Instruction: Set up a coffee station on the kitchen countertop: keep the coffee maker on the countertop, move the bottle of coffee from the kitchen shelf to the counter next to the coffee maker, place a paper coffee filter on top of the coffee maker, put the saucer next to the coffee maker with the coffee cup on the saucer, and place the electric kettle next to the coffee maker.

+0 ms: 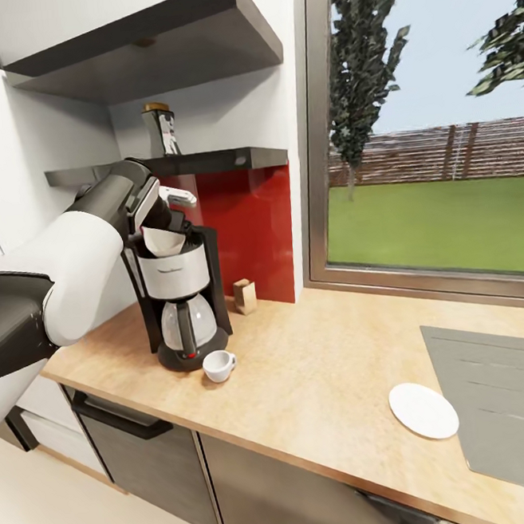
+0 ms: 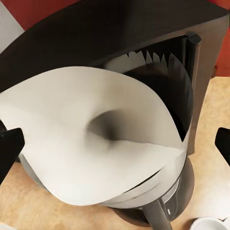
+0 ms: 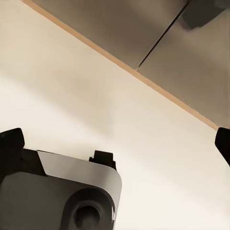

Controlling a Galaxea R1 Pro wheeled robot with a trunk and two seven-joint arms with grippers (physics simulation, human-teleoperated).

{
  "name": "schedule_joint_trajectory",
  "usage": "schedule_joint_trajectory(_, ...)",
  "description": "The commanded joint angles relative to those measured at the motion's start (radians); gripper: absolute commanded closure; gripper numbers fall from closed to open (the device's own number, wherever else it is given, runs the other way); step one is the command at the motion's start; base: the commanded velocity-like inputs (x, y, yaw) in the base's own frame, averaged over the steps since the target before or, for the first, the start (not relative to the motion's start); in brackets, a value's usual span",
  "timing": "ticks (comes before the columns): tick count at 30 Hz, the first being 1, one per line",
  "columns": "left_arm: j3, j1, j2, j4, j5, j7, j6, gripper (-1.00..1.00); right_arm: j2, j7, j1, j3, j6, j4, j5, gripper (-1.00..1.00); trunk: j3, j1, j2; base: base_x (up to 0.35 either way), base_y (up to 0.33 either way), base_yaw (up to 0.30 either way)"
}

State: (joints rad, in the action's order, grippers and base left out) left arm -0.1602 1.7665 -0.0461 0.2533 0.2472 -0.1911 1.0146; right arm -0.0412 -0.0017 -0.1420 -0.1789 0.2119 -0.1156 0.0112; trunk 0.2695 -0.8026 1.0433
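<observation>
Countertop coffee maker (image 1: 181,298): filter (image 2: 96,139) seemingly beneath left gripper (image 2: 115,143).

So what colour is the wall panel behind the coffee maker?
Red, clearest in the head view.

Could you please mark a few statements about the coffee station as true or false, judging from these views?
1. The paper filter sits on top of the coffee maker. True.
2. The coffee cup stands on the saucer. False: the cup is on the bare counter by the coffee maker, and the saucer lies apart, near the sink.
3. The bottle of coffee is on the shelf. True.
4. The left gripper is over the saucer. False: it is at the top of the coffee maker, jaws spread wide.
</observation>
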Motion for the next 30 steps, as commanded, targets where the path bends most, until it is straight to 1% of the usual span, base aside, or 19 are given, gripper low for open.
schedule_joint_trajectory(1,-0.002,0.001,0.000,0.001,0.010,-0.010,0.003,-1.00,0.000,0.000,-0.001,-0.004,0.003,0.001,0.001,-1.00,0.000,0.000,0.001,0.000,0.000,0.000)
schedule_joint_trajectory(19,-0.002,0.001,0.000,0.003,0.009,-0.010,0.002,-1.00,-0.001,0.000,-0.001,-0.003,0.003,0.001,0.001,-1.00,-0.028,0.000,0.001,-0.005,0.000,0.000)
schedule_joint_trajectory(26,-0.002,0.001,0.000,0.003,0.008,-0.010,0.002,-1.00,-0.002,0.000,-0.001,-0.003,0.003,0.001,0.001,-1.00,-0.032,0.000,0.001,-0.181,0.000,0.000)
schedule_joint_trajectory(30,-0.001,0.001,0.000,0.003,0.005,-0.010,0.002,-1.00,-0.004,0.000,-0.001,-0.003,0.003,0.000,0.001,-1.00,-0.032,0.000,0.001,-0.058,0.000,0.000)
